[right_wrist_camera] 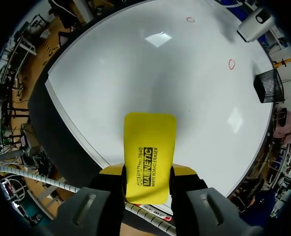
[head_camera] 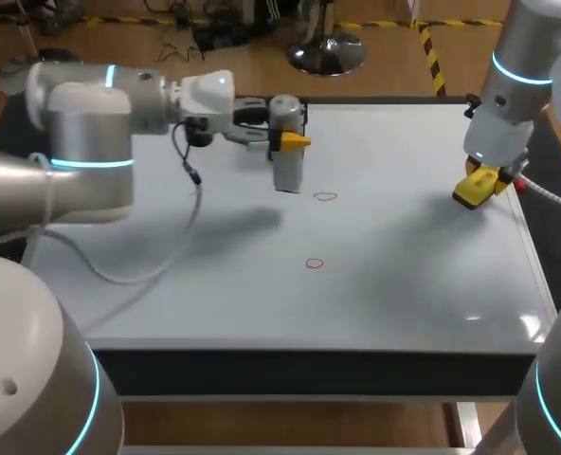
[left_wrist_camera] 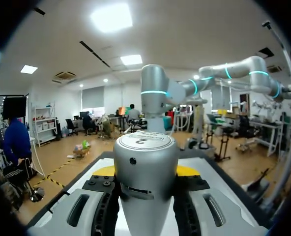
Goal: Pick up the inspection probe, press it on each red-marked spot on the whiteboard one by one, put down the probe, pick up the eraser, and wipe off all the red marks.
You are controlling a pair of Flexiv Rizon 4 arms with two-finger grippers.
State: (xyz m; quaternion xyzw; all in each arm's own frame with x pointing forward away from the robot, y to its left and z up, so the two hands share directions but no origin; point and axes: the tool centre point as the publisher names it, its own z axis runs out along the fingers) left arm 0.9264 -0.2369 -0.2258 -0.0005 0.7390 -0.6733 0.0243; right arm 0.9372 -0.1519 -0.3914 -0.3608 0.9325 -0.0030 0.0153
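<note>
The left gripper (head_camera: 285,141) is clamped on the upright probe (head_camera: 286,169) near the whiteboard's (head_camera: 404,284) 12 o'clock edge. The right gripper (head_camera: 481,180) is pinching the eraser (head_camera: 474,189) at the 3 o'clock edge. The far red mark (head_camera: 325,196) and near red mark (head_camera: 315,263) sit mid-board with open surface around them.

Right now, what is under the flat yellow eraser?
Only plain white whiteboard shows under the flat yellow eraser in the right gripper; the red circles lie far off. The patch it covers is hidden.
</note>
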